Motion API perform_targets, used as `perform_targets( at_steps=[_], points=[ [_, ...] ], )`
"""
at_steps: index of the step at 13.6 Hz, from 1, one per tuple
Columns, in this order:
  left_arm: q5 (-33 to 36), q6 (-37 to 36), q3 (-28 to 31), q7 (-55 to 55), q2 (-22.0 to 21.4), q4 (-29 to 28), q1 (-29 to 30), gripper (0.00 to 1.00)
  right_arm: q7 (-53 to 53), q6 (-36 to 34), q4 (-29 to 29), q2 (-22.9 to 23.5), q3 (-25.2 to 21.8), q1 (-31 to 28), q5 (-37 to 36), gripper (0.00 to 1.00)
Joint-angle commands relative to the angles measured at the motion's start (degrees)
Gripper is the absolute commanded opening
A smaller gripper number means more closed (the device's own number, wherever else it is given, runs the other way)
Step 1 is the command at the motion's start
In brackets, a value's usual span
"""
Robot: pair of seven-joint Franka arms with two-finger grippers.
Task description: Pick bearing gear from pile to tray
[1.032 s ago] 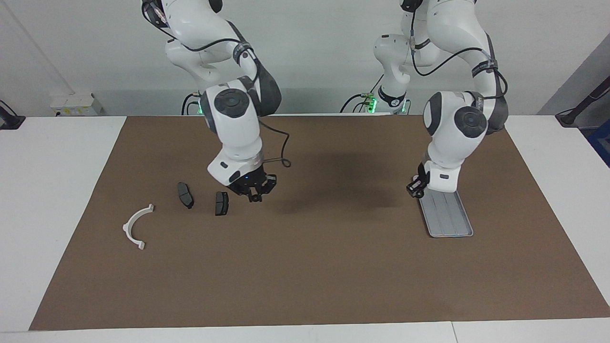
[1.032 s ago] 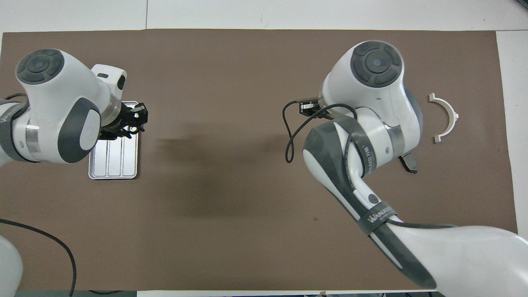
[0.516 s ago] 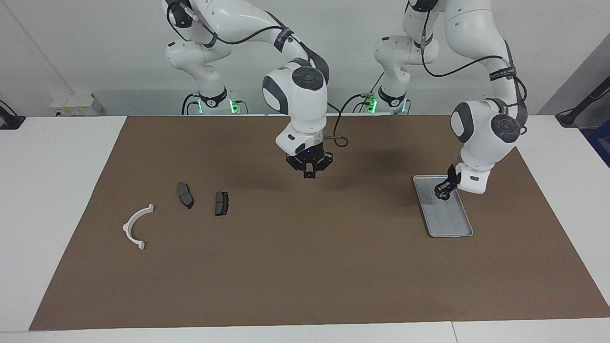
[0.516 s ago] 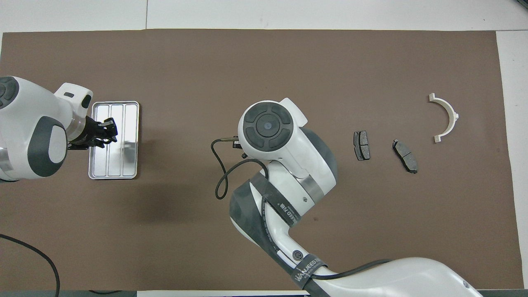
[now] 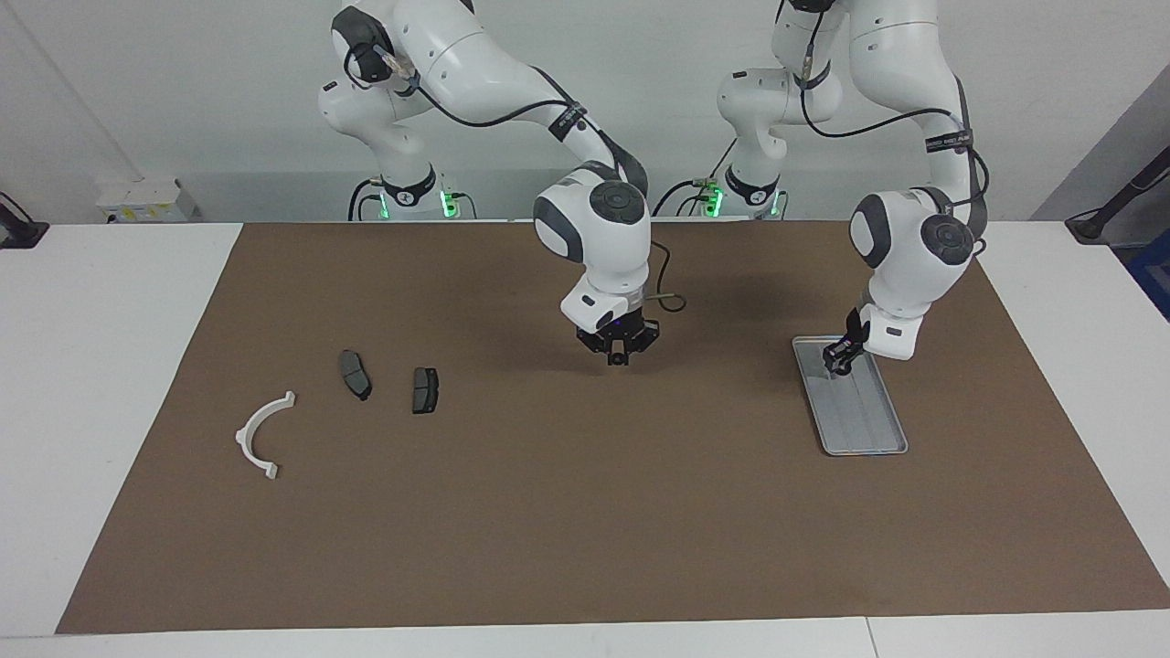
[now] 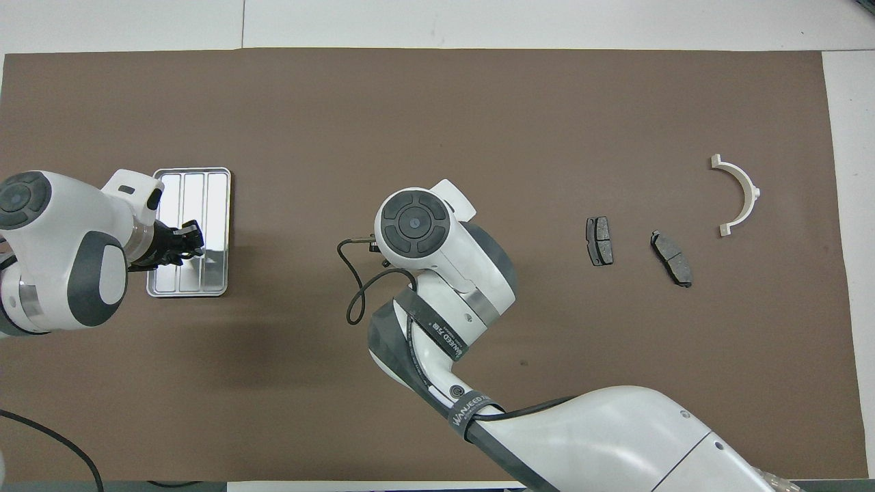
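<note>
Right gripper (image 5: 619,356) raised mid-table; left gripper (image 5: 838,358) low.

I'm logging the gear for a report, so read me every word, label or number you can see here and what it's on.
"WANJEED", then letters too small to read: on the strap round the right arm.
Second strap on that arm: print blurred, unreadable.
Left arm's strap: print too small to read.
Tray, plates, bracket: no text visible.

Brown mat (image 5: 585,512) covers white table (image 5: 110,366); grey box (image 5: 146,201) at table's robot-side edge.
</note>
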Motion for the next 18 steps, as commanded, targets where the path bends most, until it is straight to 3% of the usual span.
perform_targets(
  at_steps=[1,7,8,9,10,11,12,13,14,15,18],
  points=[
    [0.17,2.51,-0.15,-2.08,-1.92,-2.79,-0.41,0.0,0.64,1.93,0.49,1.73,0.26,0.16,-1.34,0.0],
    [0.17,5.33,-0.06,-1.9,-2.19,-6.13,-1.55,0.0,-0.32,5.27,-0.82,3.49,0.26,-0.63,-1.43,0.0],
    [0.17,5.33,-0.06,-1.55,-2.19,-6.13,-1.47,0.08,-0.59,6.15,-1.61,3.58,0.26,-0.72,-1.43,0.0],
    [0.17,4.98,-0.06,-1.38,-2.19,-6.05,-1.47,0.37,-0.68,6.94,-2.31,3.58,0.26,-0.8,-1.35,0.0],
    [0.17,4.63,-0.06,-1.2,-2.19,-5.78,-1.38,0.58,-0.59,7.12,-2.67,3.67,0.26,-0.8,-1.43,0.0],
    [0.17,4.28,-0.06,-1.2,-2.1,-5.43,-1.38,0.69,-0.68,7.21,-2.67,3.67,0.26,-0.8,-1.35,0.05],
    [0.17,3.75,-0.06,-1.29,-1.93,-4.39,-1.47,0.79,-0.68,7.3,-2.67,3.67,0.26,-0.8,-1.35,0.19],
    [0.17,2.44,-0.06,-1.29,-1.75,-2.98,-1.47,0.97,-0.59,7.39,-2.67,3.67,0.26,-0.8,-1.26,0.38],
    [0.17,0.6,-0.06,-1.29,-1.75,-1.14,-1.47,1.0,-0.68,7.13,-2.67,3.67,0.26,-0.89,-1.26,0.62],
    [0.17,-1.42,-0.15,-1.2,-1.66,1.23,-1.47,1.0,-0.59,6.34,-2.33,3.58,0.26,-0.89,-1.26,0.76],
    [-0.36,-5.56,-0.41,-2.43,-0.17,7.47,-4.0,1.0,1.6,0.39,2.13,3.14,0.26,0.07,-0.55,0.83]
  ],
)
